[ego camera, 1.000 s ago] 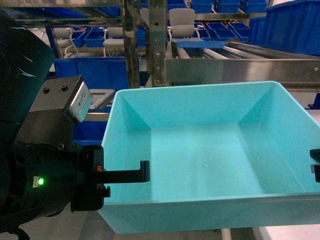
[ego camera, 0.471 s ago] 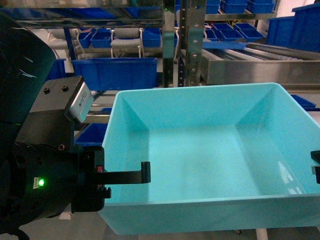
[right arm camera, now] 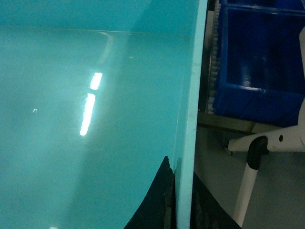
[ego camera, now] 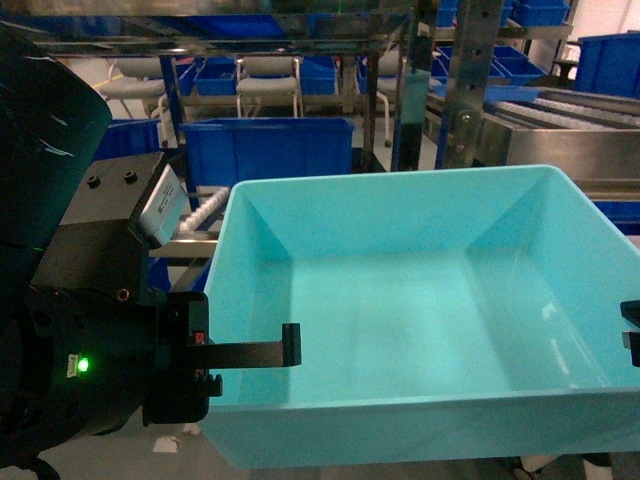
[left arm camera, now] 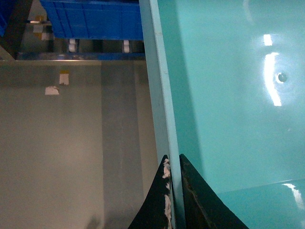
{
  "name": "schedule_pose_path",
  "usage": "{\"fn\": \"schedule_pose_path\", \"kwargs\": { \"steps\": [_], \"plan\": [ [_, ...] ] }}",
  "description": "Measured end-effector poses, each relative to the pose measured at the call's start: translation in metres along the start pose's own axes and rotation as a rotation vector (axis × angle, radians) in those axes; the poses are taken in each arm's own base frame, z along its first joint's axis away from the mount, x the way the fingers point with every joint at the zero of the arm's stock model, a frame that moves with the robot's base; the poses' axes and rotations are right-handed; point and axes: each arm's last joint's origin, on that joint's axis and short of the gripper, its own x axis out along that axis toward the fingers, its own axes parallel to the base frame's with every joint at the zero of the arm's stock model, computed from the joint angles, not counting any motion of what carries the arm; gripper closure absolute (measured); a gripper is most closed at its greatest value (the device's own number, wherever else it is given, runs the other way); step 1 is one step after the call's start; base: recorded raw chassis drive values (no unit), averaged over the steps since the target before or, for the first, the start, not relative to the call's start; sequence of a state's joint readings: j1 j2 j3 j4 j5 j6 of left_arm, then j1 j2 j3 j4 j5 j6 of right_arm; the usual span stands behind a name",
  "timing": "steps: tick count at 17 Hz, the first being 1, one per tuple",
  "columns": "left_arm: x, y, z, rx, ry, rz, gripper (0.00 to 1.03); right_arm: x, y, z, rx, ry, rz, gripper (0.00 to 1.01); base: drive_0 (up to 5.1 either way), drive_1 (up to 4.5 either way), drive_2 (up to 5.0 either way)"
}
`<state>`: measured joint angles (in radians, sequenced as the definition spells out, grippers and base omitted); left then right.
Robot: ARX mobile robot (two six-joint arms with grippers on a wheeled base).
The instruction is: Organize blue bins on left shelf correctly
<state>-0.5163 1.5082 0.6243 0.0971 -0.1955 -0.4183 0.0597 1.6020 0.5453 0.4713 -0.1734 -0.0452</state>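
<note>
Turquoise smooth plastic tub (ego camera: 420,320) staying pinched: left claw (left arm camera: 172,191), right claw (right arm camera: 181,195) gripping rims. Background shelving sliding right; I'm turning away from steel roller rack (ego camera: 200,215).

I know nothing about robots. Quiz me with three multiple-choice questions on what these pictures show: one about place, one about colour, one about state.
1. Where do the left gripper's jaws sit?
A. on the tub's left wall
B. on the floor
C. on a chair

2. What colour is the held tub?
A. red
B. light turquoise
C. white

3. What is inside the tub?
A. boxes
B. water
C. nothing

Answers: 1 A, both wrist views show jaws straddling a wall, the right gripper on the opposite one. 2 B, lighter than the royal-blue crate behind. 3 C, its bare floor shows.
</note>
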Motion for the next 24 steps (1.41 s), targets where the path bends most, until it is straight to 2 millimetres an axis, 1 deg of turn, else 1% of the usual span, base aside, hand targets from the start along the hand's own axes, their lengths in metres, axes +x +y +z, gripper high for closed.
{"fn": "schedule_pose_path", "kwargs": {
  "steps": [14, 24],
  "plan": [
    [0.0, 0.0, 0.0, 0.0, 0.001, -0.001, 1.01, -0.0001, 0.0, 0.0001, 0.0, 0.0, 0.0, 0.99, -4.5, 4.09, 0.4],
    [-0.0002, 0.0004, -0.0001, 0.0, -0.001, 0.003, 1.01, 0.0002, 0.0015, 0.0001, -0.003, 0.0, 0.003, 0.99, -4.0, 4.58, -0.5]
  ]
}}
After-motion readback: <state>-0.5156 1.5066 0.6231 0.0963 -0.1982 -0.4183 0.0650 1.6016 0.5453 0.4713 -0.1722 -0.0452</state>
